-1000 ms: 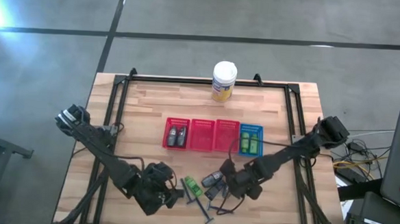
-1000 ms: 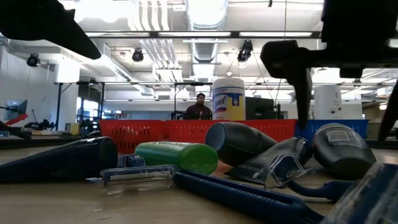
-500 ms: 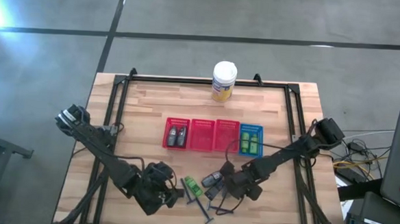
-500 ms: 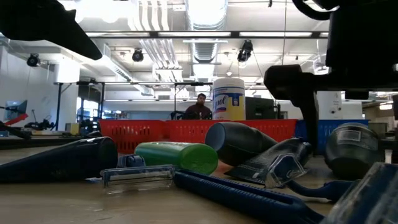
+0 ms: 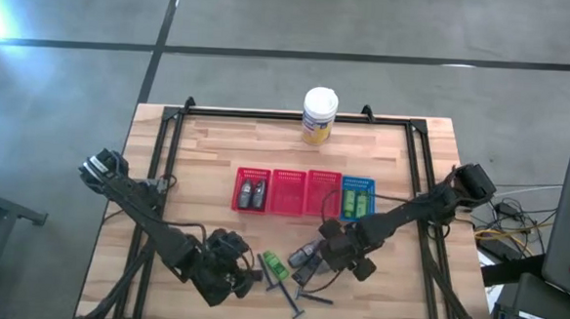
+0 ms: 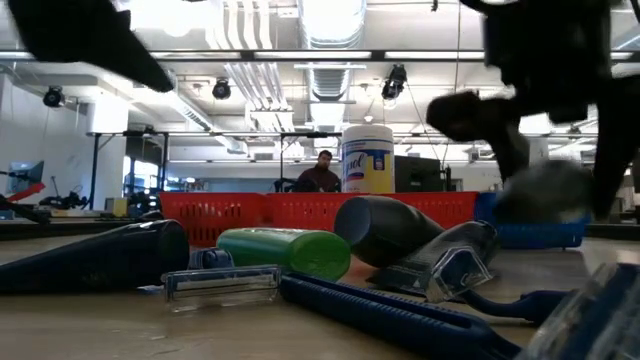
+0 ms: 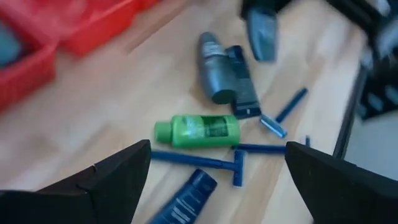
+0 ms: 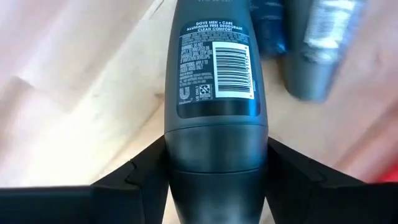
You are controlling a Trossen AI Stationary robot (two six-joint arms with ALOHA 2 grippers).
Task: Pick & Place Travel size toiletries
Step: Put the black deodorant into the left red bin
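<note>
Right gripper (image 5: 331, 242): clamped on a grey tube (image 8: 216, 93), held clear of the table (image 5: 217, 156) just in front of the baskets (image 5: 303, 193). Left gripper (image 5: 229, 266): fingers (image 7: 118, 180) spread, nothing held, hung beside the remaining pile: green tube (image 7: 198, 130), grey tube (image 7: 214, 68), dark packet (image 7: 242, 84), blue razors (image 7: 205, 163).

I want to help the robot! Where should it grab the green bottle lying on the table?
Probably around the middle of the green bottle, coming straight down from above. It lies flat on its side, so its long round body offers two free sides, while the cap end is narrower. The open left gripper hovers nearby. Mind the blue razor close alongside.
</note>
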